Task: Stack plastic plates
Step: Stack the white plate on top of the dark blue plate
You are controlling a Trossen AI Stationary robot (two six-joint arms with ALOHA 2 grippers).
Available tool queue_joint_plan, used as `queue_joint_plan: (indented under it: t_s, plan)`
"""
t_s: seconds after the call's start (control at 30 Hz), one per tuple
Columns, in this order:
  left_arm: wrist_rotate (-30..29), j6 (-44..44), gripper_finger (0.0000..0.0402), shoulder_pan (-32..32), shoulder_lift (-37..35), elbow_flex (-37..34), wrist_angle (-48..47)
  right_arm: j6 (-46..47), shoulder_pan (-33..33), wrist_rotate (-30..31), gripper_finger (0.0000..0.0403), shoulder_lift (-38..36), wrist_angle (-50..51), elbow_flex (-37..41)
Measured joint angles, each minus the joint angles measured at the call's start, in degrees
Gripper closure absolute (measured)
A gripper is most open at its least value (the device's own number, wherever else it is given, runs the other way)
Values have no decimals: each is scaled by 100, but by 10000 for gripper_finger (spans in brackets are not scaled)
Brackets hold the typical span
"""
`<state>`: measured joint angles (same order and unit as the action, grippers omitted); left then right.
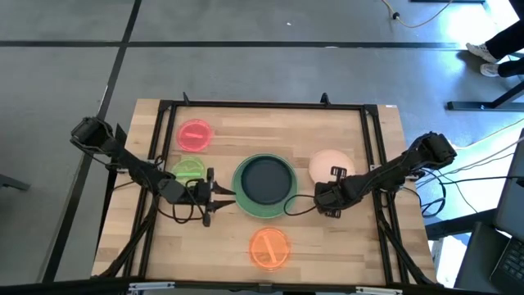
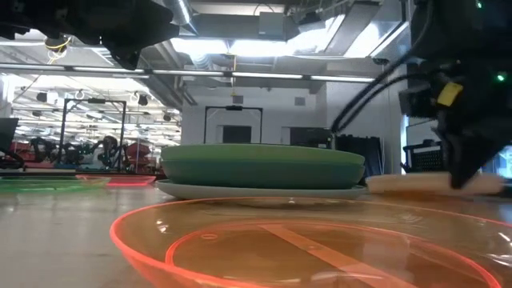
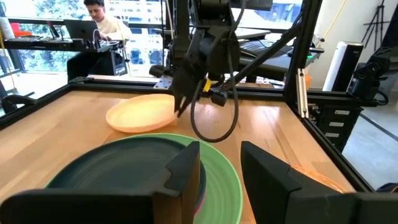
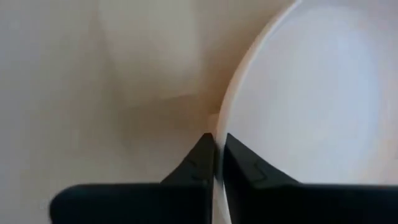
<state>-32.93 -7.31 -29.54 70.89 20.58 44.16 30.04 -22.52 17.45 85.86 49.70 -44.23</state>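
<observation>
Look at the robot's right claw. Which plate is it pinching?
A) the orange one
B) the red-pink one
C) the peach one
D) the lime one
C: the right gripper has its fingers closed on the rim of the peach plate, which lies beside the central stack; the orange, red-pink and lime plates lie elsewhere on the table.

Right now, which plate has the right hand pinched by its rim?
The peach plate, right of the central stack. The right hand is shut on its near rim; the red-pink, lime and orange plates lie untouched.
</observation>
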Motion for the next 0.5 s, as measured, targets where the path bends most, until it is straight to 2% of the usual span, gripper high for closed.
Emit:
queue_joint_plan:
  t_s: [0.1,0.27,0.4,0.5]
  plan:
    - [-4,0,292,39,0,0,0,-214,0,457,398,0,356,-354]
    - [-4,0,292,39,0,0,-64,-812,0,963,393,0,359,-959]
    - [-4,-18,292,39,0,0,-122,-1204,0,1289,400,0,142,-1312]
    - [-4,-24,292,39,1,0,-123,-1629,0,1301,397,0,-328,-1397]
